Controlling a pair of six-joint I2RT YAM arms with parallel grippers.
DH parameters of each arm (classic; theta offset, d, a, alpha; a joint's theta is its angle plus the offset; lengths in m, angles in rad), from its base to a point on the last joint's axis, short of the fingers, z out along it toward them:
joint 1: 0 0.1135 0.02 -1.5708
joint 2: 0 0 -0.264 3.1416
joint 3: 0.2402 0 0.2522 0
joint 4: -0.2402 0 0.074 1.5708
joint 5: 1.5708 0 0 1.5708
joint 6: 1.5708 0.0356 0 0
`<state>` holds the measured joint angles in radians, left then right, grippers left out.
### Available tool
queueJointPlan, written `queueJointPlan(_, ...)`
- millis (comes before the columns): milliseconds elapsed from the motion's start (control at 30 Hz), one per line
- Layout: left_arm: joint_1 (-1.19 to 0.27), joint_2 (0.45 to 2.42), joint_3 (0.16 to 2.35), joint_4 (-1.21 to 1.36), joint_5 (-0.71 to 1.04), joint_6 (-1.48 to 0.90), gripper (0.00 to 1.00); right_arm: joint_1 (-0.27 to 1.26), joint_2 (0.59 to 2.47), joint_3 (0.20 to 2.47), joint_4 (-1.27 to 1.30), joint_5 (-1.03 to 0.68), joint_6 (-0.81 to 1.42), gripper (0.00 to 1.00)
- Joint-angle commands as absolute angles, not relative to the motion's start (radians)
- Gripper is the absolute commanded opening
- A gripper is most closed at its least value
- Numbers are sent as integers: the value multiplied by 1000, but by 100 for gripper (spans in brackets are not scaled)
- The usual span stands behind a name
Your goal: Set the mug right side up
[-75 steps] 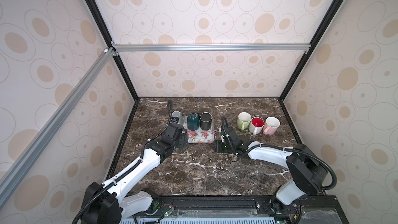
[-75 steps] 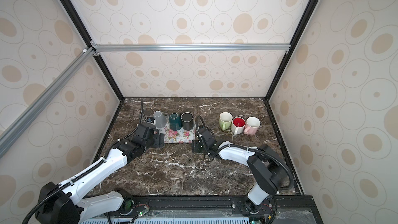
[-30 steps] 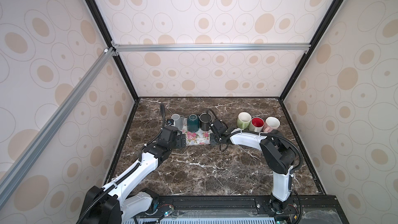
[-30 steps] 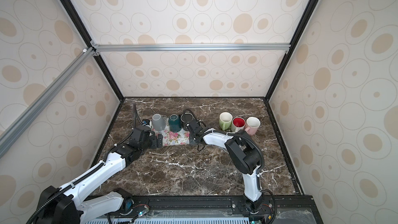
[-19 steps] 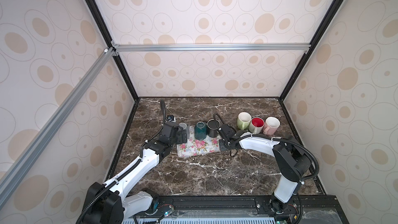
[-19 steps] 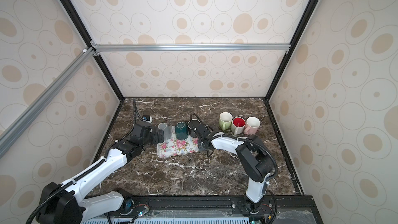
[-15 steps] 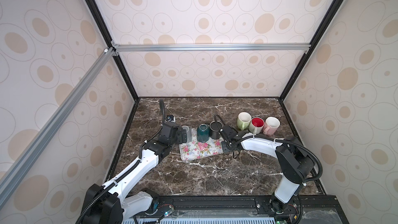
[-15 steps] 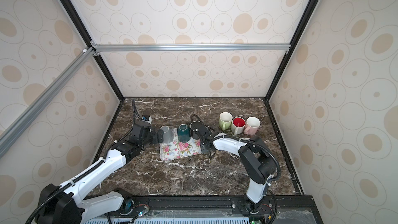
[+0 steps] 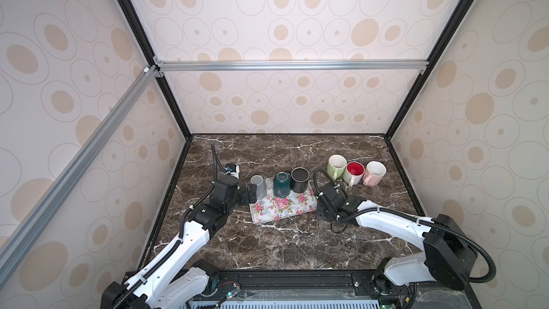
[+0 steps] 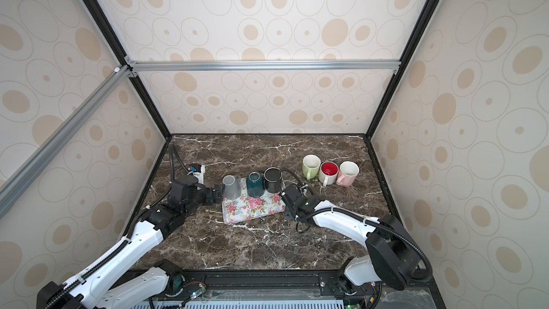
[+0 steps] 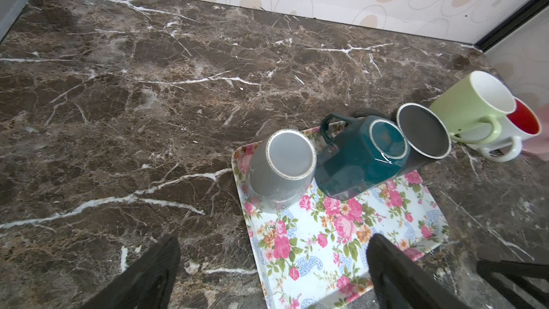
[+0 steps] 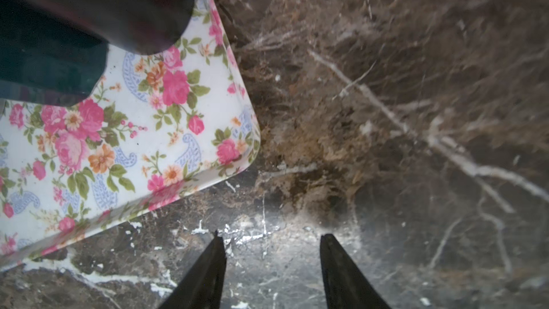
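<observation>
left wrist view: the grey mug stands upside down — pale-rimmed base up — on the floral tray's corner beside an inverted teal mug; left gripper spread wide, right gripper parted, empty.

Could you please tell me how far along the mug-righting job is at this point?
Done: the green mug, red-lined mug and pink mug stand upright off the tray. In hand: nothing is gripped; the left gripper, fingers open, sits beside the grey mug, and the right gripper is open by the tray's edge. Left: the grey mug and teal mug rest upside down on the tray.
</observation>
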<state>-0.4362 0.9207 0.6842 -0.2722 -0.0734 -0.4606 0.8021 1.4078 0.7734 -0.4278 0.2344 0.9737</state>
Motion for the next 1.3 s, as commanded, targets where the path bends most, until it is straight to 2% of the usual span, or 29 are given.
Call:
queueJointPlan(0, -431, 874, 675, -284, -12, -479, 98, 867, 1438, 767, -326, 281, 1216, 55)
queueJointPlan(267, -433, 834, 615, -239, 82, -483, 98, 992, 1542, 797, -277, 448, 1520, 51)
queueJointPlan(433, -433, 830, 627, -253, 84, -456, 98, 1011, 1579, 838, -293, 506, 1598, 46)
queueJointPlan(733, -432, 835, 621, -230, 124, -448, 98, 1011, 1635, 885, -300, 531, 1686, 46)
queueJointPlan(1000, -433, 826, 613, -225, 150, -448, 99, 1012, 1728, 926, -303, 463, 1770, 46)
queueJointPlan(1167, -433, 816, 603, -229, 155, -445, 98, 1012, 1760, 955, -341, 473, 1787, 33)
queueJointPlan(1267, -432, 813, 604, -226, 158, -445, 98, 1011, 1781, 1001, -417, 483, 1772, 20)
